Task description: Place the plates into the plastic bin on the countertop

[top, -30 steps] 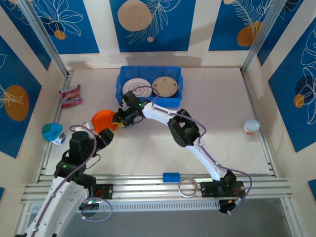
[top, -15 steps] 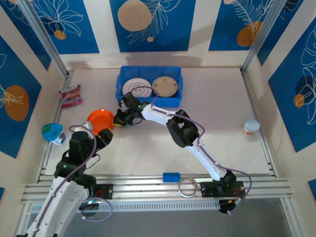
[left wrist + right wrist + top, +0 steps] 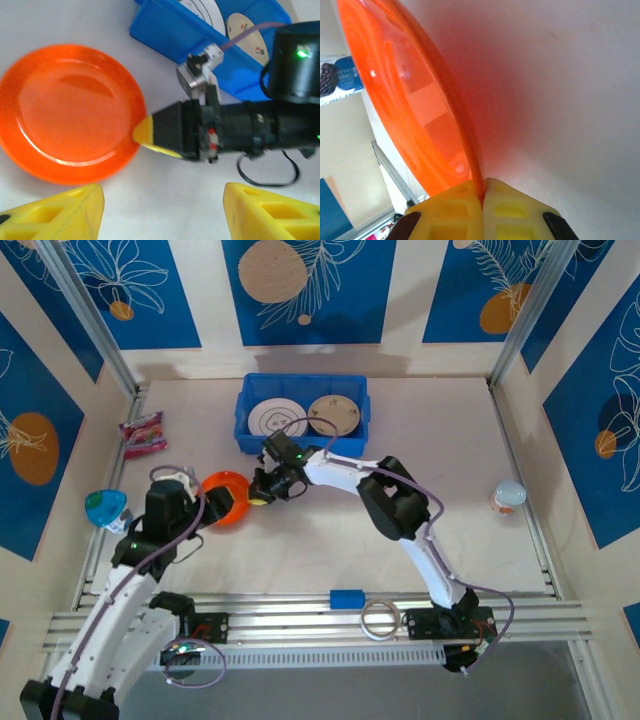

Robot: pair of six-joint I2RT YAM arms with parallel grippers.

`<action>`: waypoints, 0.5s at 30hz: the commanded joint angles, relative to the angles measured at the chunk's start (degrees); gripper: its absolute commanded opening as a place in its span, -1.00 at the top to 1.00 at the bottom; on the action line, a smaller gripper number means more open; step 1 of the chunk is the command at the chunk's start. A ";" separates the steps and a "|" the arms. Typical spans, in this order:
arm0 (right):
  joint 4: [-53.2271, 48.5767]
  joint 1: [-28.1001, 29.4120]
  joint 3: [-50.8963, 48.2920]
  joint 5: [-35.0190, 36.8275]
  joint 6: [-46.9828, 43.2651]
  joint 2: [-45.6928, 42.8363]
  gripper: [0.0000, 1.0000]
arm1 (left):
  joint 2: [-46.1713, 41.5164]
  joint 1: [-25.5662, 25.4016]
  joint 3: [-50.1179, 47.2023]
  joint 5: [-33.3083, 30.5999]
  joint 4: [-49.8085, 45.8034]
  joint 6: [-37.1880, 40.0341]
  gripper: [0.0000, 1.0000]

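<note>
The right claw (image 3: 144, 134) is pinched shut on the rim of the orange plate (image 3: 70, 112), its two yellow fingertips (image 3: 462, 205) pressed together with the thin edge caught between them. From that claw the plate spreads away to its left, hollow face up, over the pale countertop (image 3: 300, 550). From where I stand I cannot tell whether the plate's far edge rests on the surface or is clear of it. The left claw (image 3: 162, 200) hangs just on the near side of the plate, jaws wide apart with nothing between them, one yellow finger (image 3: 55, 212) close to the plate's near edge and the other off to the side, below the right claw's black wrist. Just beyond the right claw, on the far side from the arm bases, sits the blue plastic bin (image 3: 300, 380), and inside it two plates lie flat side by side: a white plate with a line drawing (image 3: 275, 418) and a cream plate (image 3: 333, 415). Well off to the left of both claws a pink snack packet (image 3: 143, 434) lies near the wall. Back toward the bases, well behind the right claw, a small blue block (image 3: 347, 598) and a tape ring (image 3: 380, 620) rest by the metal rail.
</note>
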 commanded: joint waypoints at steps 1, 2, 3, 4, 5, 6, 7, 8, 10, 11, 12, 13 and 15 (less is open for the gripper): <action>-0.99 -2.19 -5.66 -0.03 -3.44 -10.42 1.00 | 5.96 0.80 5.22 5.33 3.78 4.85 -0.30; -1.27 -2.73 -7.59 0.13 -3.78 -12.59 1.00 | 7.98 0.77 6.30 6.28 4.42 5.27 -0.30; -1.51 -3.59 -9.77 0.27 -4.09 -15.08 1.00 | 10.17 0.79 7.36 8.00 5.74 5.88 -0.31; -1.61 -4.53 -11.85 0.15 -4.33 -17.29 1.00 | 12.36 0.79 8.47 9.74 6.98 6.38 -0.31; -1.61 -5.38 -13.70 0.05 -4.29 -19.25 1.00 | 14.11 0.77 9.64 10.73 7.67 6.59 -0.31; -1.69 -6.55 -15.66 -0.08 -4.43 -21.48 1.00 | 16.11 0.71 10.66 12.29 8.88 6.73 -0.31; -1.95 -7.73 -17.28 -0.03 -4.66 -23.45 1.00 | 17.71 0.70 11.50 14.19 10.48 6.77 -0.31; -2.25 -8.81 -18.62 -0.11 -4.88 -25.16 1.00 | 19.63 0.64 12.19 14.74 11.06 6.62 -0.30; -3.05 -11.50 -21.09 -0.39 -5.46 -28.48 1.00 | 22.04 0.42 13.19 16.53 13.68 5.97 -0.30; -3.46 -12.66 -21.95 -0.67 -5.75 -29.85 1.00 | 22.82 0.35 13.56 17.03 14.68 5.65 -0.30; -4.00 -14.09 -22.89 -0.88 -6.09 -31.26 1.00 | 23.79 0.22 13.91 17.18 15.42 5.37 -0.30; -4.66 -15.35 -23.58 -0.91 -6.51 -32.77 1.00 | 24.74 0.11 14.38 17.55 16.00 5.26 -0.30; -5.69 -17.74 -24.80 -1.18 -7.29 -35.05 1.00 | 26.55 -0.38 15.24 17.67 16.39 5.26 -0.30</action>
